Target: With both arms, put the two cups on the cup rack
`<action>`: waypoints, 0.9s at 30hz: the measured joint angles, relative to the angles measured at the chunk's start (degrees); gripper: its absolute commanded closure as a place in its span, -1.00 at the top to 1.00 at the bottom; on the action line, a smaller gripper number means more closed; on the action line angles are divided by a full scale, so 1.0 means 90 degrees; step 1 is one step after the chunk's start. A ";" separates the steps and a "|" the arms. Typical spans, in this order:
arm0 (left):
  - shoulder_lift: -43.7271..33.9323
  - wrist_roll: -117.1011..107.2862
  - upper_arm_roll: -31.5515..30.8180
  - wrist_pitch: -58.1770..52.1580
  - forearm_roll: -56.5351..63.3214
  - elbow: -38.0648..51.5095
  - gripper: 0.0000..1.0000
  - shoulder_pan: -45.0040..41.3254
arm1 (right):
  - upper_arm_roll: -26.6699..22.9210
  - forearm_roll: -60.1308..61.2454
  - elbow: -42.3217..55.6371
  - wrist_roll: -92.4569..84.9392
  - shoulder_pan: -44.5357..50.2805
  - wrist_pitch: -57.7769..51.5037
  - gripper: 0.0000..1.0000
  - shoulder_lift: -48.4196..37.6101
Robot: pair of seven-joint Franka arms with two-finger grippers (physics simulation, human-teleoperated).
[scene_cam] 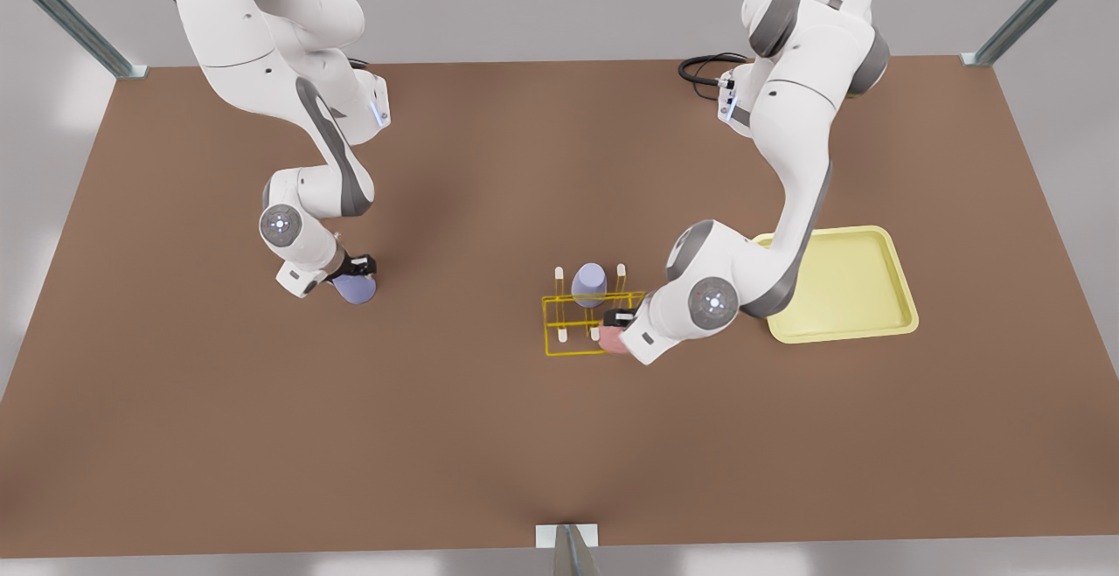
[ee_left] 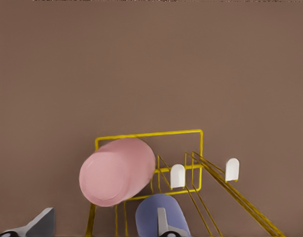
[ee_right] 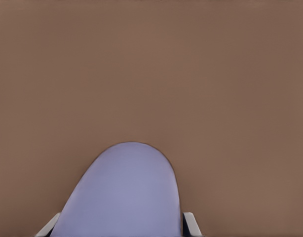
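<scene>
Brown tabletop (scene_cam: pixel 489 436) runs bare across the near part of the scene up to the cup rack (scene_cam: pixel 559 336), which stands a little toward the front view's right of centre.

At the rack's near corner on the front view's right sits the pink cup (scene_cam: pixel 611 342), with the left gripper (scene_cam: pixel 619 319) directly over it. In the left wrist view the pink cup (ee_left: pixel 117 171) stands upside down, its closed end turned toward the camera, over the yellow wire frame (ee_left: pixel 149 134). The fingers (ee_left: pixel 42 223) stand apart at either side, and no contact with the cup can be seen, so the grip looks released. Whether the cup sits on a peg cannot be told.

Just beyond, at the rack's far side, the racked lavender cup (scene_cam: pixel 588 285) stands upside down between the cream-tipped pegs.

Well apart toward the front view's left, the right gripper (scene_cam: pixel 357 268) is clamped on the held lavender cup (scene_cam: pixel 356 288), low over the table. The right wrist view shows that cup (ee_right: pixel 124 192) filling the gap between the two fingers.

The coming move likely turns on this: the rack lies across open table toward the front view's right of the right gripper, while the left arm crowds the rack from the other side.

A pale yellow tray (scene_cam: pixel 905 296) lies beyond the left arm.
</scene>
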 measured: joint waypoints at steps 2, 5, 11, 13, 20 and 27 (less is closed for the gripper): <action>-0.0329 -0.0109 0.0051 -0.0149 0.0161 0.0112 1.00 0.0403 | 0.0003 0.0010 0.0013 -0.0010 0.0001 0.0004 0.66 -0.0003; -0.0696 -0.0184 0.0077 -0.0648 0.0738 0.0833 1.00 0.0996 | 0.0005 0.0027 0.0033 -0.0022 0.0002 0.0007 0.66 -0.0005; -0.2999 0.0335 0.0866 -0.1334 0.1073 -0.1707 1.00 0.1016 | 0.0006 0.0039 0.0111 -0.0038 0.0004 0.0008 0.66 0.0020; -0.2900 0.0485 0.0894 -0.1421 0.1000 -0.1700 1.00 0.1076 | 0.0006 0.0036 0.0159 -0.0042 0.0007 0.0006 0.67 -0.0012; -0.2883 0.0892 0.0884 -0.1569 0.0901 -0.1667 1.00 0.1145 | 0.0176 0.0025 0.0681 -0.0086 0.0060 -0.0039 0.67 -0.0265; -0.2905 0.1165 0.0785 -0.2006 0.0875 -0.1233 1.00 0.1130 | 0.0561 0.0195 0.2084 -0.0111 0.0516 0.0031 0.67 0.0157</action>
